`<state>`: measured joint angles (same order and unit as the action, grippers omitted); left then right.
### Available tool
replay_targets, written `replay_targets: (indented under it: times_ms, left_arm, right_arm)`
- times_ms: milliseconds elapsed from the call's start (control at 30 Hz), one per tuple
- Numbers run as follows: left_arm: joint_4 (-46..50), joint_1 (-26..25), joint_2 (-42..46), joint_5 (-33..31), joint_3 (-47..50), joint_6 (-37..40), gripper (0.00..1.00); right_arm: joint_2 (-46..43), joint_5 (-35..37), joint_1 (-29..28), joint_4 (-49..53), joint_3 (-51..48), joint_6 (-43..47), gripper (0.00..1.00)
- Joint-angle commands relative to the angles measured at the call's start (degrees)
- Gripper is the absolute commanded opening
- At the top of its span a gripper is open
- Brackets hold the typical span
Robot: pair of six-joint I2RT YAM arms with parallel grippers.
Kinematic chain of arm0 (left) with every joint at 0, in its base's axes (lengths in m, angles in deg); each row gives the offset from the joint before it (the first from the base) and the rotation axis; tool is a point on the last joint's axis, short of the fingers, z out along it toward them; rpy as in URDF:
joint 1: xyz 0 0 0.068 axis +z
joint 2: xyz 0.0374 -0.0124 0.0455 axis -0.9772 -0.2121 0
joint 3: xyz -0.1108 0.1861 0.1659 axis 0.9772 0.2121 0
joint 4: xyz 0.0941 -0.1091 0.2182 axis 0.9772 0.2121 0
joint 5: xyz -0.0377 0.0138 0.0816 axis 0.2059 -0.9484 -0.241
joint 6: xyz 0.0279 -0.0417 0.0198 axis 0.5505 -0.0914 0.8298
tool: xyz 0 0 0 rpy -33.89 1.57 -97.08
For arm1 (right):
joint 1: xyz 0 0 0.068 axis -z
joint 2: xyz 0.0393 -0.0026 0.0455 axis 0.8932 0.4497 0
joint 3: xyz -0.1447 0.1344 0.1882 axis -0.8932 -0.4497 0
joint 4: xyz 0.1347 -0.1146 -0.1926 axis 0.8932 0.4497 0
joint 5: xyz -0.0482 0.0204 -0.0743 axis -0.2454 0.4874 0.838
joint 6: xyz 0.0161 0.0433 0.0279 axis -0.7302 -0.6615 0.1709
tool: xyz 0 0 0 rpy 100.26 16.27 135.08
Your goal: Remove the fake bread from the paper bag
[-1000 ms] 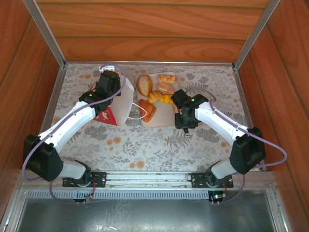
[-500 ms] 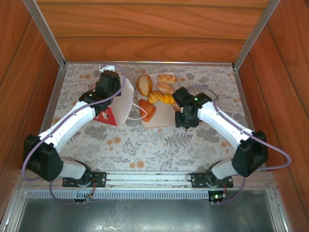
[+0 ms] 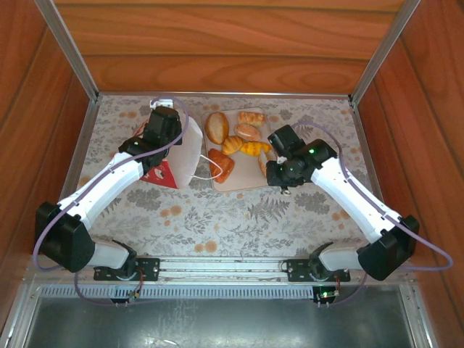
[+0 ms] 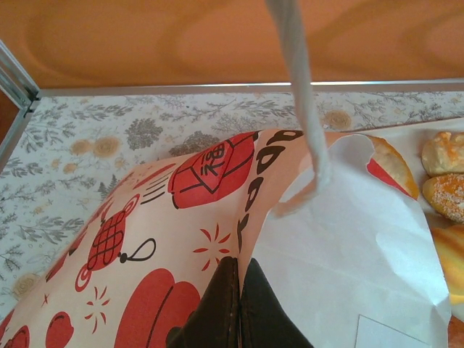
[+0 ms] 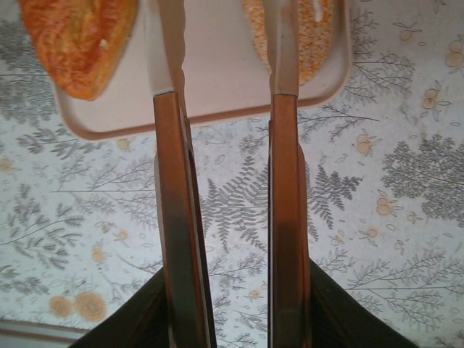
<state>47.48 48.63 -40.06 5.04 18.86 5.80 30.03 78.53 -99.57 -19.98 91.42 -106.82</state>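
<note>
Held the paper bag [image 4: 159,239], tilted just left of the tray [image 3: 243,180], with the left gripper [image 4: 239,290] pinched tight on its paper edge. Hovered the right gripper [image 5: 221,43], jaws moderately apart and holding tongs, over the tray's near rim, beside the fake bread [image 3: 216,127] lying on the tray. Judged it best to rise clear of the bread first, then check the bag's hidden inside for leftovers.

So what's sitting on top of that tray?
On the tray lie a round roll, a croissant, a loaf and small pastries. The right arm hangs over the tray's right edge, so anything under it there is hidden.
</note>
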Motion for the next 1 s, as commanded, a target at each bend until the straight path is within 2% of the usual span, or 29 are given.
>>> replay_targets:
  times_ms: [0, 200, 300, 733, 967]
  left_arm:
    - [-0.67, 0.57, 1.39, 1.08, 0.94, -0.03, 0.0]
    - [-2.83, 0.59, 2.01, 4.52, 2.29, 0.83, 0.0]
    - [-3.43, 0.6, 2.05, 7.23, 2.26, 2.3, 0.0]
    - [-4.45, -0.96, 0.78, 13.51, 1.76, 8.2, 0.0]
    - [-4.79, -3.31, -0.62, 14.16, 0.33, 11.41, 0.0]
  right_arm:
    - [-2.17, -3.99, 0.35, -2.01, 1.63, -0.46, 0.4]
    - [-3.99, -6.96, 0.42, -3.5, 1.98, -0.22, 0.4]
    - [-4.57, -10.75, 0.43, -5.88, 2.26, -0.12, 0.39]
    - [-4.23, -32.38, 0.11, -18.85, 2.03, -3.0, 0.38]
    - [1.03, -33.24, -4.73, -21.44, 2.22, -4.73, 0.38]
